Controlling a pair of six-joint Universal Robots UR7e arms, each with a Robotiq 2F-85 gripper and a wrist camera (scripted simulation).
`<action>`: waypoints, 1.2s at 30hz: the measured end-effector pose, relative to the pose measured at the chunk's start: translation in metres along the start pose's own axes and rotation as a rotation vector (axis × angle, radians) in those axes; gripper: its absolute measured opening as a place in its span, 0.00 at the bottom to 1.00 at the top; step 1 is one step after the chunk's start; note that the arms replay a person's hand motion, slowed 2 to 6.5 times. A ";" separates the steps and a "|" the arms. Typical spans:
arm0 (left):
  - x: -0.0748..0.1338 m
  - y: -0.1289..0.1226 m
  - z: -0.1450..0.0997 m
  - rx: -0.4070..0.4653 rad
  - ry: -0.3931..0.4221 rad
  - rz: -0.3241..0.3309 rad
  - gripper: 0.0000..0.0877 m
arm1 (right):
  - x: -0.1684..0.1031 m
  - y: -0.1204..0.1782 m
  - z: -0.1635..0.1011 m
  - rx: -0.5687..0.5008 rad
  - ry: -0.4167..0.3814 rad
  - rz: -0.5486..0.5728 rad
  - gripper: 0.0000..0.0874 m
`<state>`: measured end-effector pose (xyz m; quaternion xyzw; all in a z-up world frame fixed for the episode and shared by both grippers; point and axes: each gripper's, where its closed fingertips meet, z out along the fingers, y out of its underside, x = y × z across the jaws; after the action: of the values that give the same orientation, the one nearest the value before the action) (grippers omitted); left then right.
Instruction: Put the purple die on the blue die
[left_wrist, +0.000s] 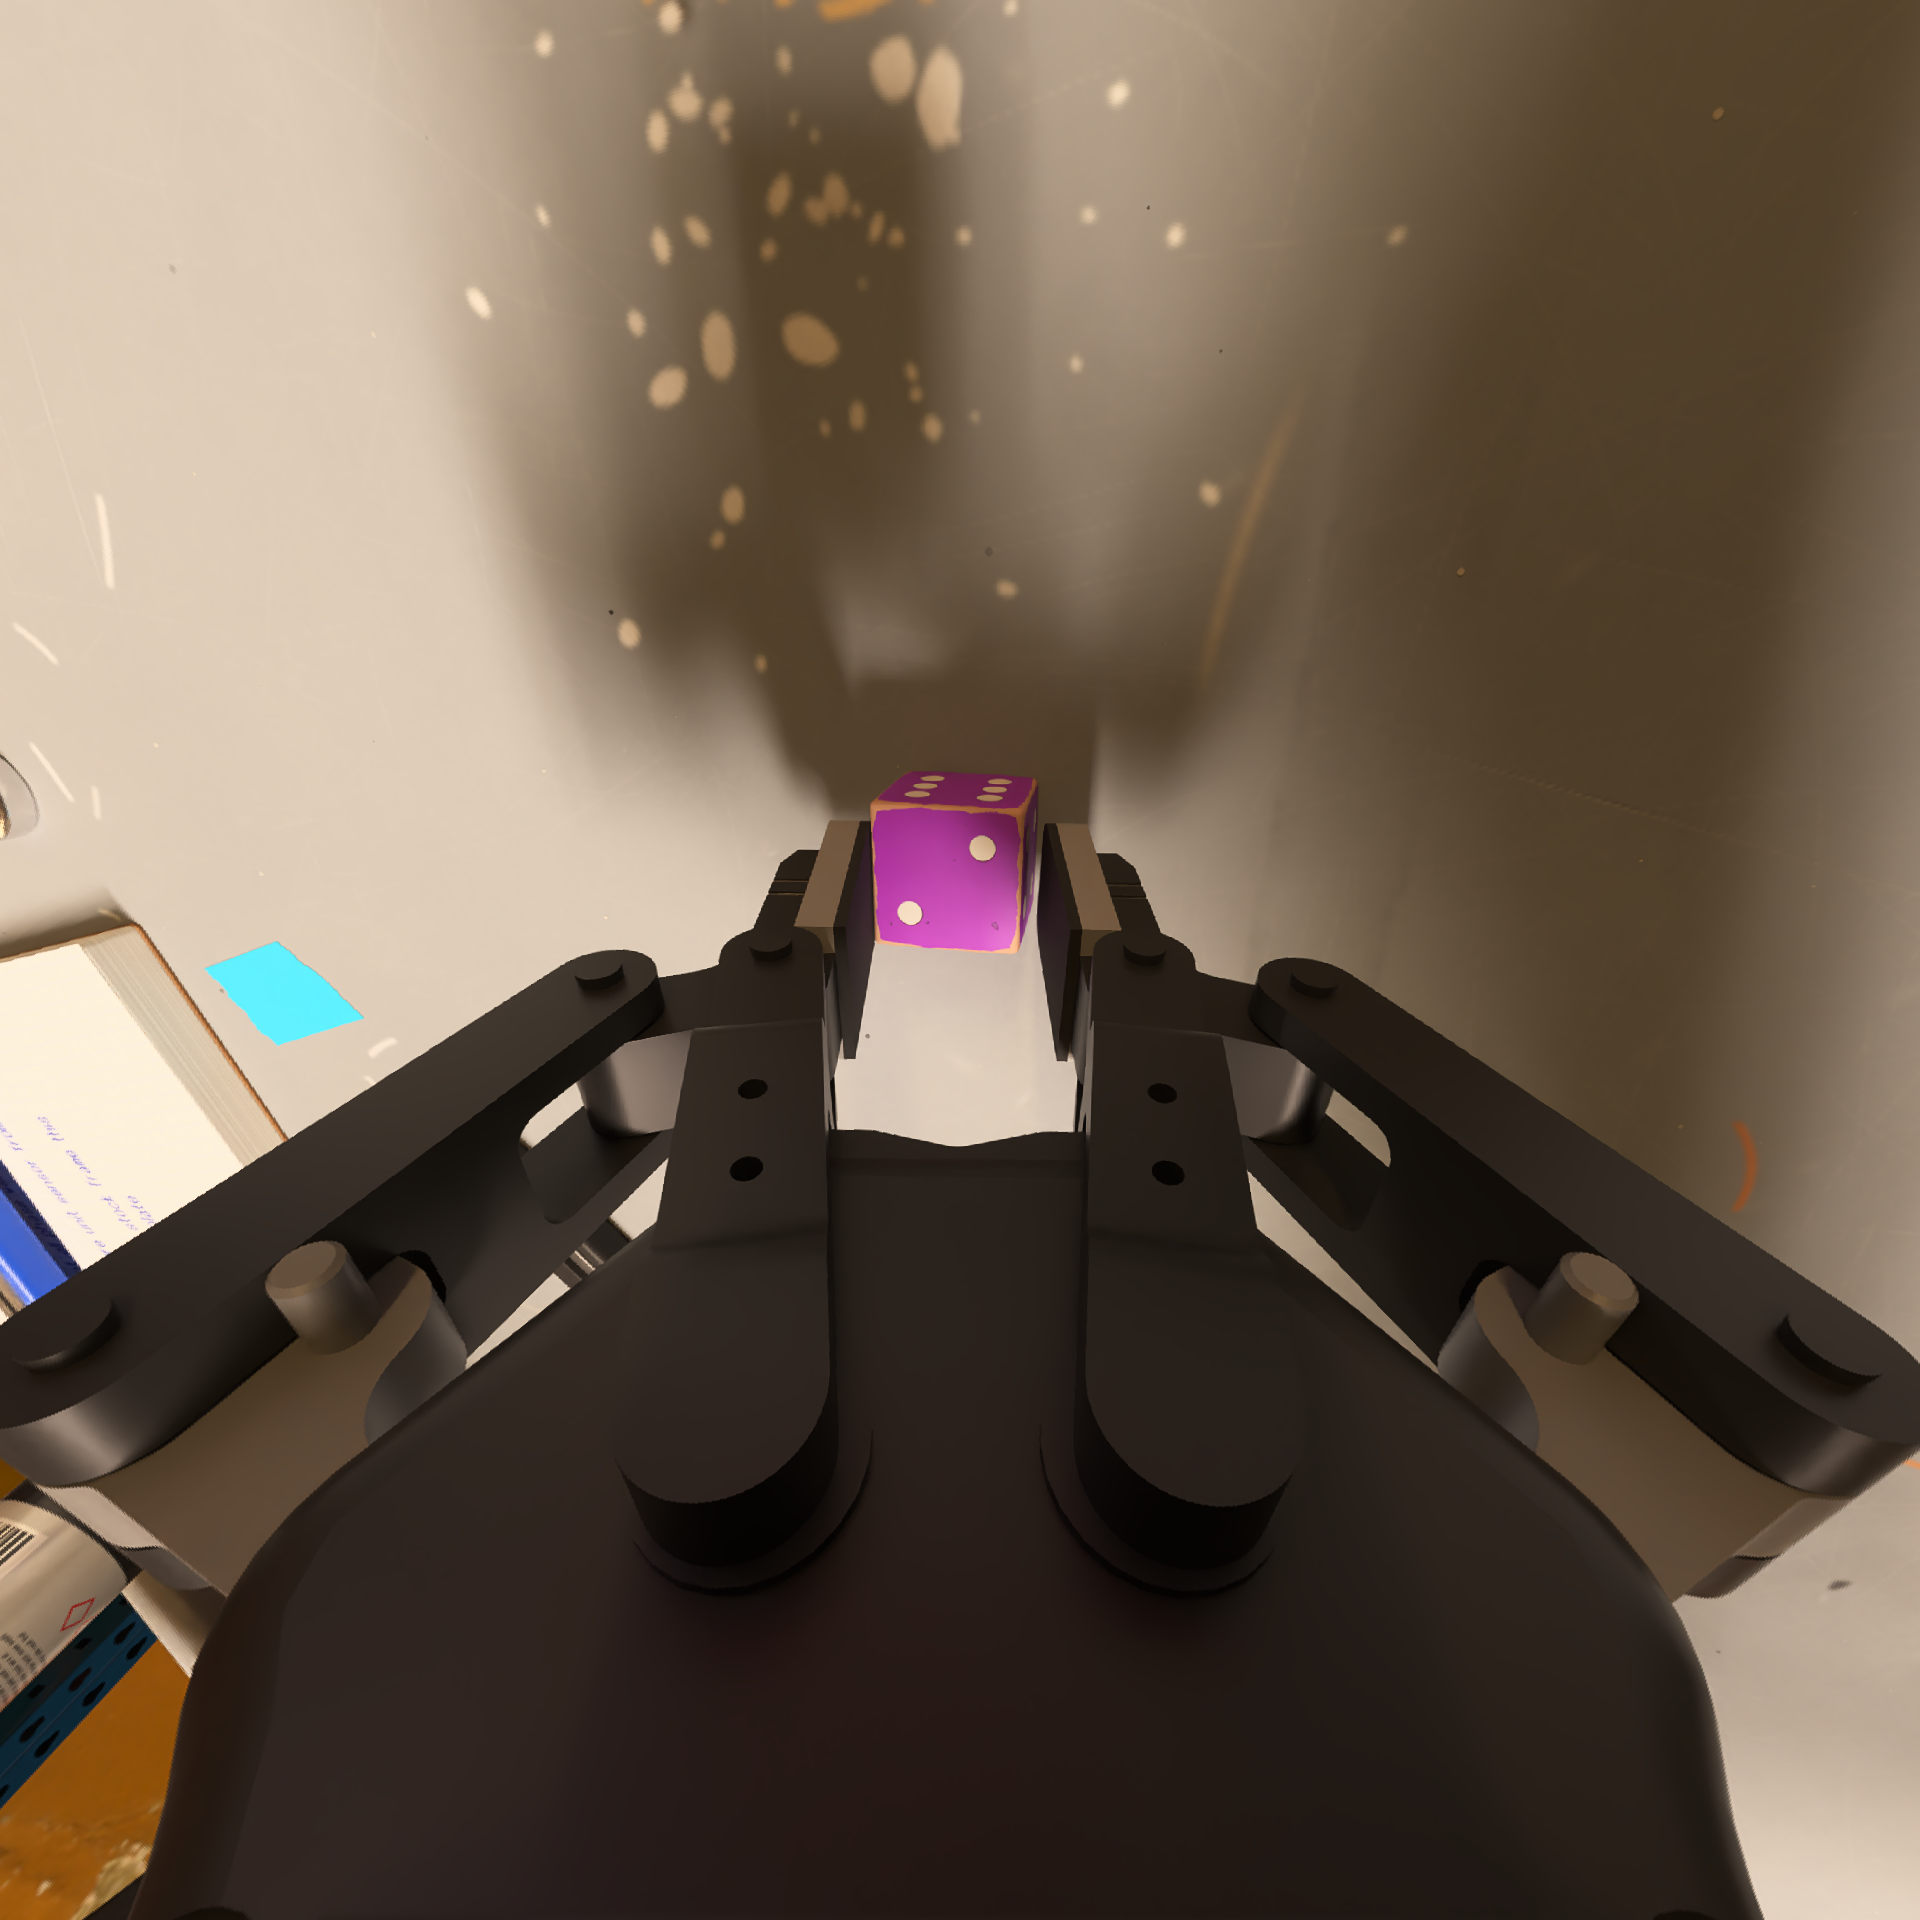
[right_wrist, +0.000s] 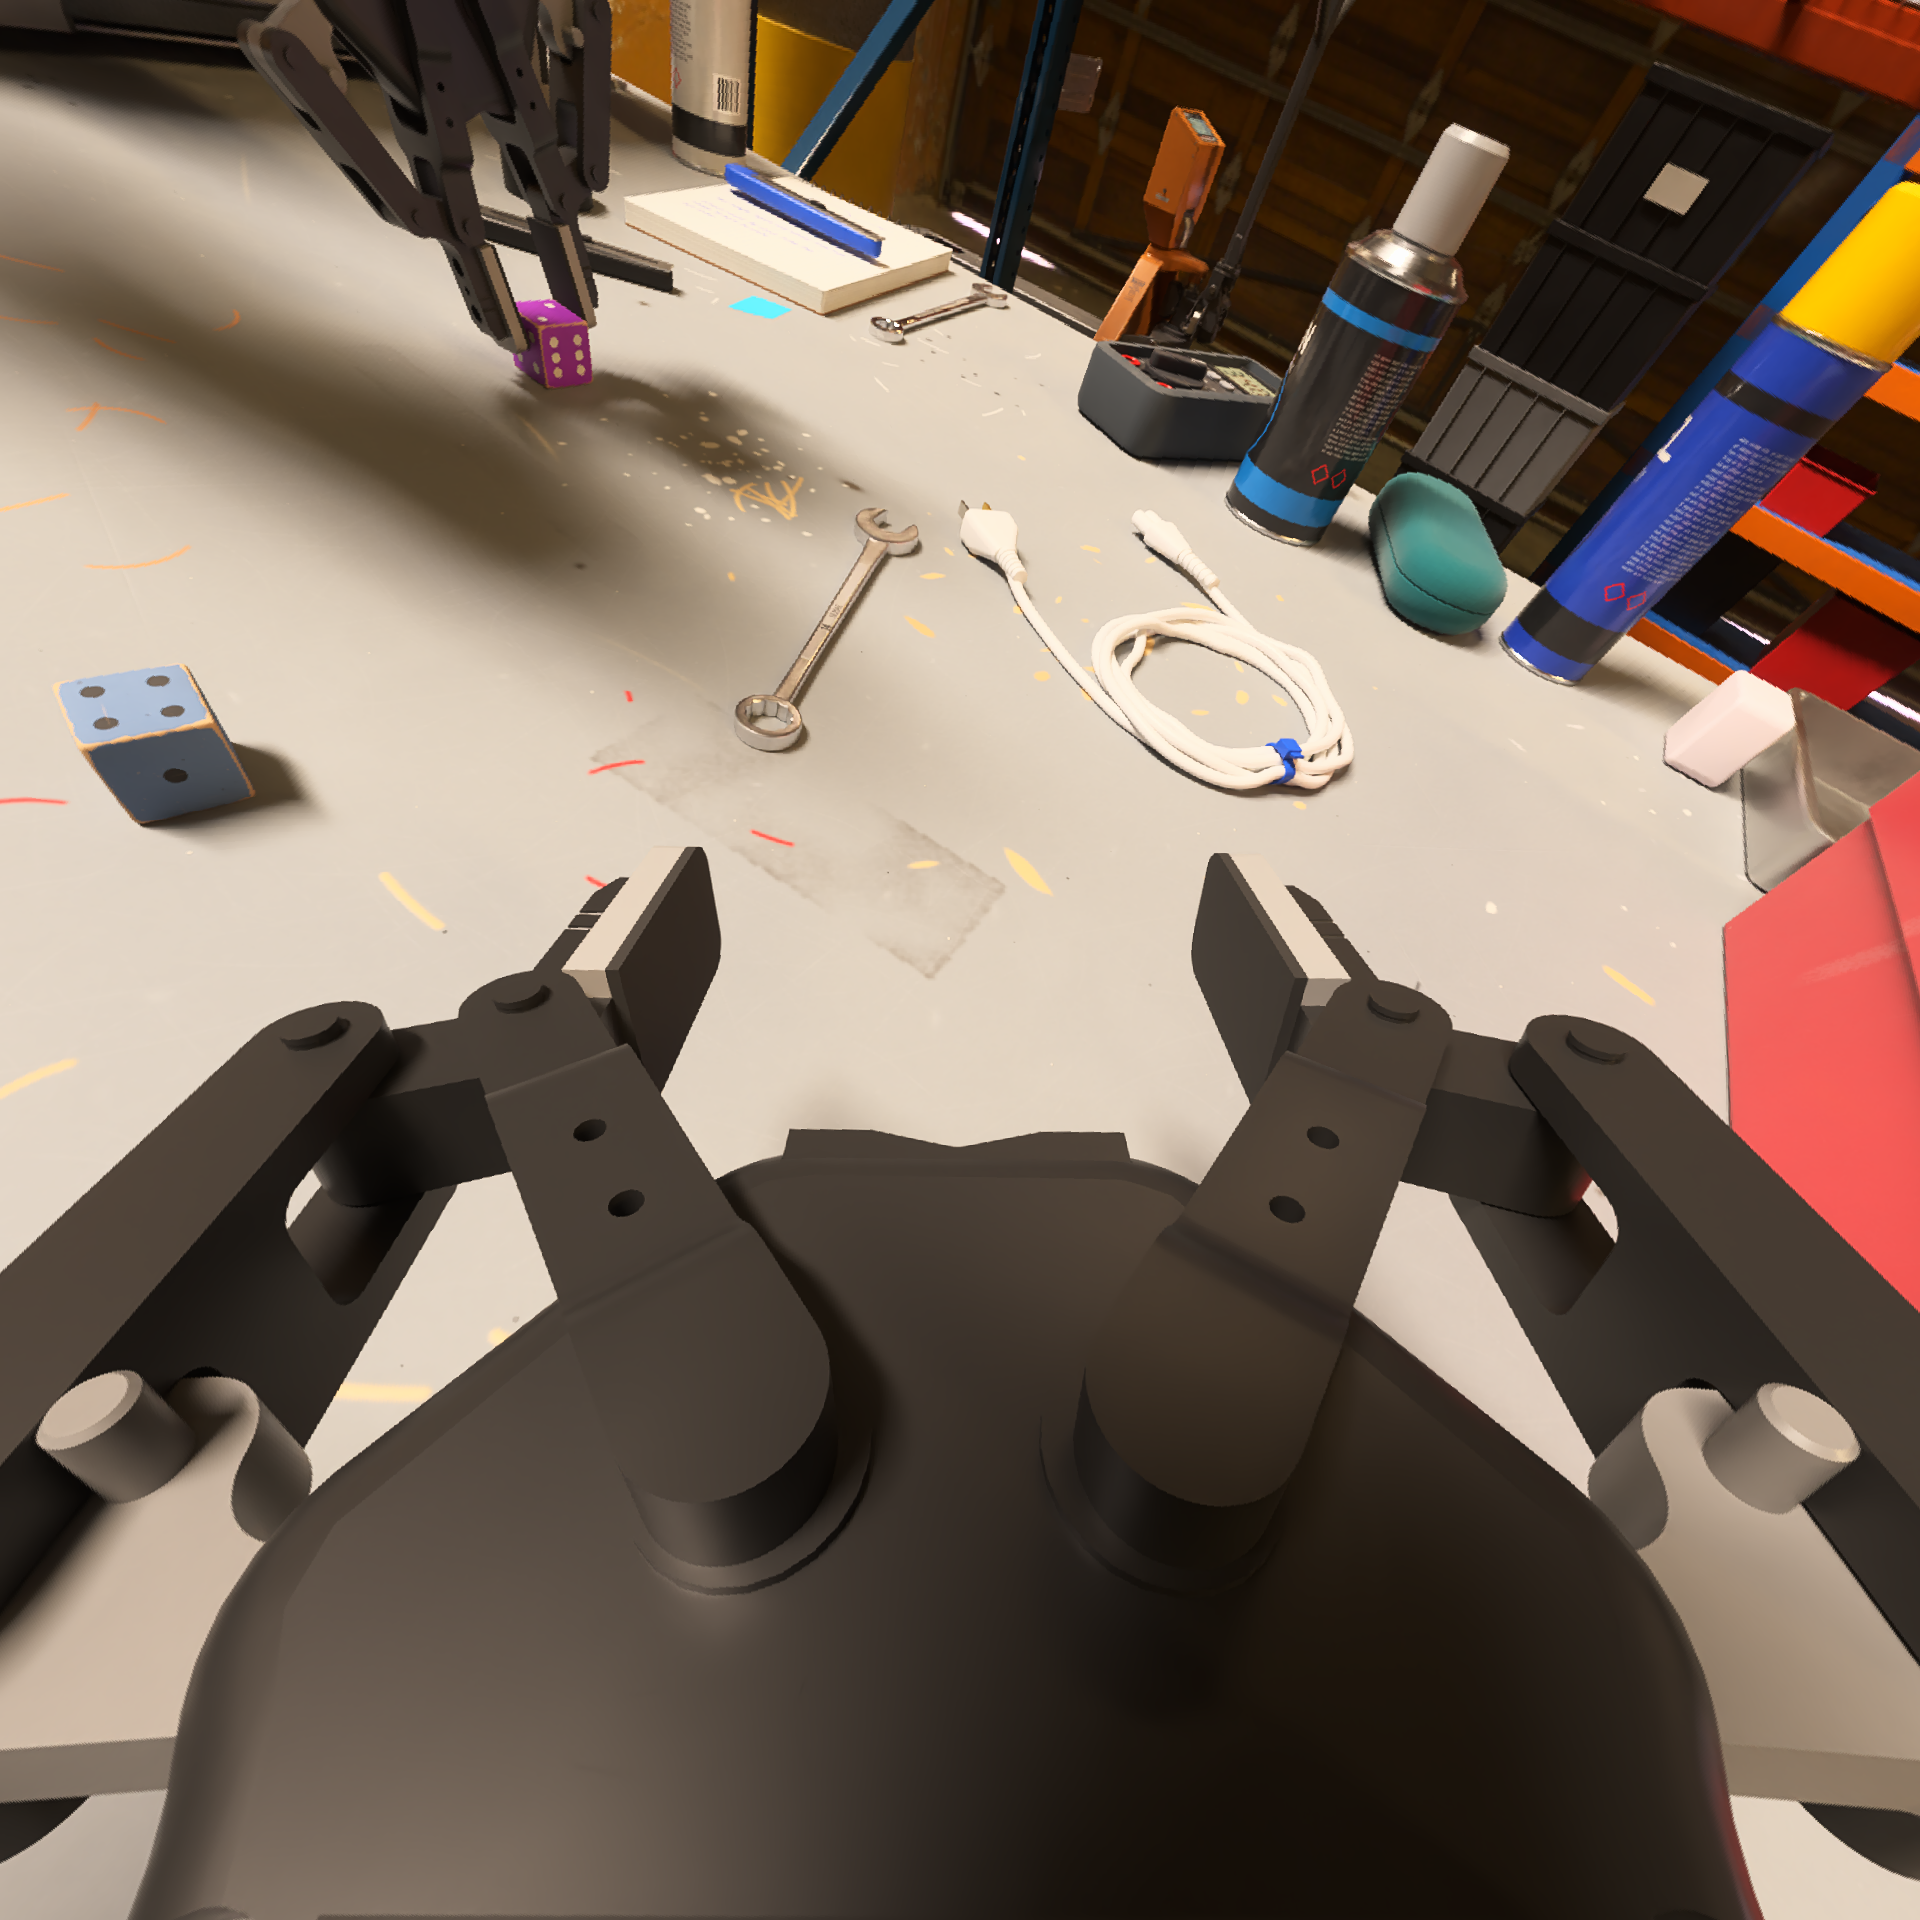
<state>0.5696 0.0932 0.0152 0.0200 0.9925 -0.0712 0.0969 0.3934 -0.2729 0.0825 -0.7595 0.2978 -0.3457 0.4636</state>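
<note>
left gripper (left_wrist: 954, 883) fingers clasping purple die (left_wrist: 952, 864) by opposite sides, raising it just above the surface (right_wrist: 416, 582) for carrying | blue die (right_wrist: 151, 740) resting well apart | right gripper (right_wrist: 956, 914) idling, fingers spread, empty

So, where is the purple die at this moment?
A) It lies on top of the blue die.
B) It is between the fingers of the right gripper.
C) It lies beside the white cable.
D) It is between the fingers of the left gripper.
D: the left gripper has its fingers at both sides of the purple die, while the blue die sits alone on the table and the right gripper is open and empty.
</note>
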 end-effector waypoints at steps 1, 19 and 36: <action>0.000 0.000 0.000 0.001 -0.001 0.001 0.33 | 0.000 0.000 0.000 0.000 0.000 0.000 0.91; 0.002 -0.001 0.004 -0.018 -0.005 -0.046 0.37 | 0.000 0.000 0.000 0.000 0.000 0.002 0.91; 0.005 -0.002 -0.029 0.008 -0.063 -0.092 0.32 | 0.000 0.000 0.000 0.000 -0.001 0.001 0.91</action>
<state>0.5594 0.0955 0.0427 -0.0273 0.9886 -0.0803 0.1247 0.3936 -0.2729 0.0824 -0.7596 0.2978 -0.3451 0.4639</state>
